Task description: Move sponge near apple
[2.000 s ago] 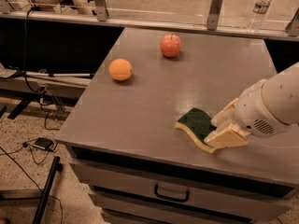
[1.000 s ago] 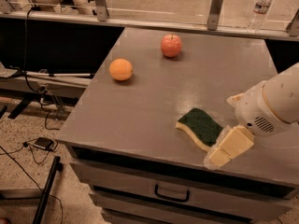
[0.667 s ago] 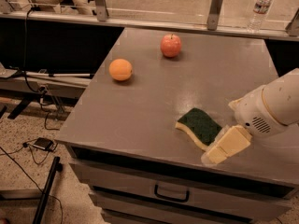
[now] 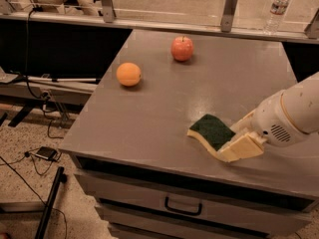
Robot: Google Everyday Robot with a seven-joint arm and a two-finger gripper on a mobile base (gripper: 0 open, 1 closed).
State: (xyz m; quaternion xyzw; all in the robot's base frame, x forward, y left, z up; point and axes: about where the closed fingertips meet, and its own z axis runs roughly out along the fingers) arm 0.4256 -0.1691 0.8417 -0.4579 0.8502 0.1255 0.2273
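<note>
Gripper [image 4: 238,136] beside one sponge [image 4: 212,130]; one apple [image 4: 182,48], one orange [image 4: 129,74] beyond.

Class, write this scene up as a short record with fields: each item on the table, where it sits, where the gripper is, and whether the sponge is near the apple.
Surface: grey table top
Sponge: green-topped, yellow-foam wavy sponge, front right of table
Apple: round red apple, far centre of table
Orange: plain orange round fruit, left, nearer than the apple
Gripper: cream-padded gripper, at the sponge's right end
Status: sponge far from apple; move not yet done
</note>
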